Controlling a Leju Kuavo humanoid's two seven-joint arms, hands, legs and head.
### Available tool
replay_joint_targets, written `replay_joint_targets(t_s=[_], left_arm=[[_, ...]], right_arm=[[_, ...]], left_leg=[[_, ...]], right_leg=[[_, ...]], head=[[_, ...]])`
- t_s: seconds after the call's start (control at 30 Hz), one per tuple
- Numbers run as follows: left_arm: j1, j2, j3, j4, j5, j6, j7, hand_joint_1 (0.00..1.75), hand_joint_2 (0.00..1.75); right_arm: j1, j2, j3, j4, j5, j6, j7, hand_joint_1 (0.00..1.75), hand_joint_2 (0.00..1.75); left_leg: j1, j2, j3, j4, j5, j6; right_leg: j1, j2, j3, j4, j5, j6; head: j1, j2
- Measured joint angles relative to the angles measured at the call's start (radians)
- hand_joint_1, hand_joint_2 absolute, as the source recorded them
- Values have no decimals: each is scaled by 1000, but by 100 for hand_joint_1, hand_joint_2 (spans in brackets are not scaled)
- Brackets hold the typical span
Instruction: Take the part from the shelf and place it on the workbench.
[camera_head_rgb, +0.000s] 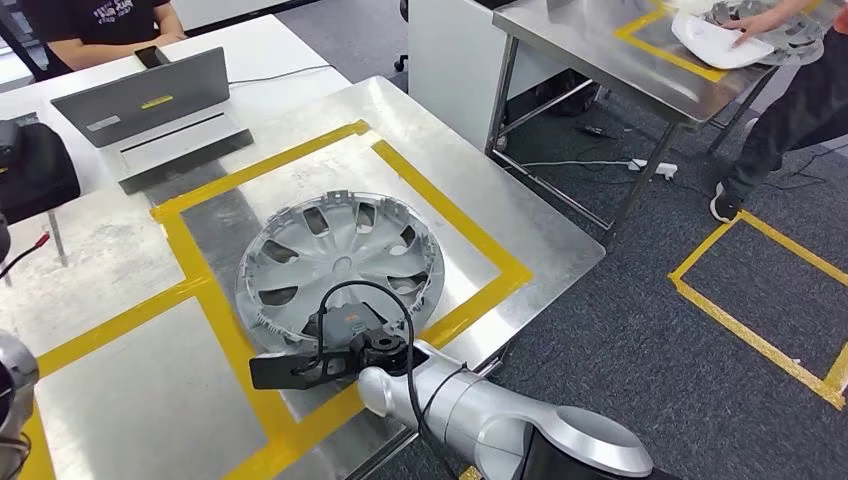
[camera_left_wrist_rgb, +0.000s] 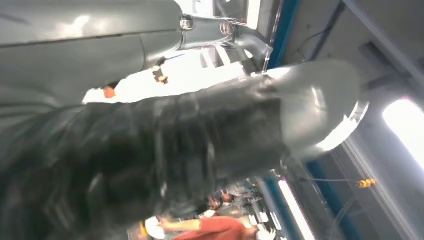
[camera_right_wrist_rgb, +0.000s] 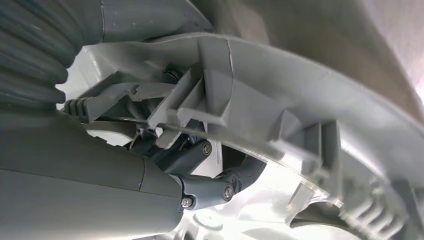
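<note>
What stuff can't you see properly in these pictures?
- Right hand, head view: its fingers reach over the wheel cover's rim, hidden by the wrist and its black camera mount.
- Left hand, left wrist view: the near thumb is a dark blur.
- Person behind the laptop, head view: cut off by the top edge.
</note>
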Motion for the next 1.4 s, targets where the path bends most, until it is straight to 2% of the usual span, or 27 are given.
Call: replay_joint_targets(t_s=[0.03, 0.13, 0.17, 0.27, 0.37, 0.57, 0.67, 0.8, 0.97, 1.1, 1.27, 1.4], left_arm=[[4, 1, 2, -2, -1, 1, 3, 0, 0], [22, 5, 9, -15, -15, 9, 23, 0, 0], [33, 8, 14, -22, -22, 13, 29, 0, 0], [93, 23, 35, -55, -51, 27, 37, 0, 0], [163, 43, 63, -98, -88, 38, 40, 0, 0], [280, 79, 106, -191, -248, 43, 88, 0, 0], [354, 89, 116, -245, -370, 45, 102, 0, 0], [437, 91, 111, -275, -456, 60, 76, 0, 0], [472, 91, 92, -276, -493, 80, 60, 0, 0], [489, 91, 77, -276, -539, 102, 51, 0, 0], [571, 83, 29, -277, -736, 164, 33, 0, 0], [630, 68, -27, -276, -863, 202, 28, 0, 0]], right_arm=[[-2, 0, -2, 4, 2, -23, -3, 0, 175], [-4, 0, -23, 4, -11, -105, -61, 0, 44], [-2, 1, -35, -3, -16, -131, -90, 0, 0], [29, -14, -92, -74, -18, -185, -153, 0, 0], [111, -65, -172, -230, -25, -195, -176, 0, 0], [296, -175, -333, -570, -81, -207, -225, 0, 0], [389, -232, -401, -716, -105, -218, -235, 0, 0], [501, -297, -479, -857, -124, -232, -249, 0, 175], [562, -349, -535, -954, -134, -220, -226, 0, 175], [598, -372, -565, -1003, -190, -213, -258, 0, 0], [696, -394, -606, -1107, -353, -160, -427, 0, 0], [752, -408, -626, -1190, -385, -150, -486, 0, 0]], left_leg=[[-1, -2, 0, 1, 1, 5], [-4, -6, 1, -1, 3, 11], [-5, -6, 2, -1, 3, 13], [-8, -6, 1, -1, 3, 19], [-10, -7, 0, -1, 3, 23], [-14, -7, -6, -1, 3, 26], [-16, -7, -6, -1, 0, 30], [-16, -7, -6, -1, -2, 31], [-16, -6, -5, -2, -2, 31], [-15, -6, -4, -2, -1, 31], [-15, -6, -3, -3, -2, 31], [-16, -5, -4, -3, -4, 30]], right_leg=[[-1, -1, -3, -1, -2, -4], [-2, -1, -9, -4, -10, -24], [-2, -1, -8, -5, -9, -26], [-4, -1, -8, -9, -3, -32], [-5, -1, -5, -11, 6, -32], [-10, -1, 3, -14, 12, -11], [-12, -1, 3, -16, 8, 6], [-13, -1, 4, -17, 5, 19], [-13, 0, 4, -17, 5, 24], [-12, 0, 4, -15, 5, 24], [-12, 0, 4, -15, 4, 24], [-13, 0, 5, -15, 3, 25]], head=[[4, 0], [15, 0], [18, 0], [23, 0], [27, 0], [32, 0], [33, 0], [33, 0], [31, 0], [31, 0], [31, 0], [32, 0]])
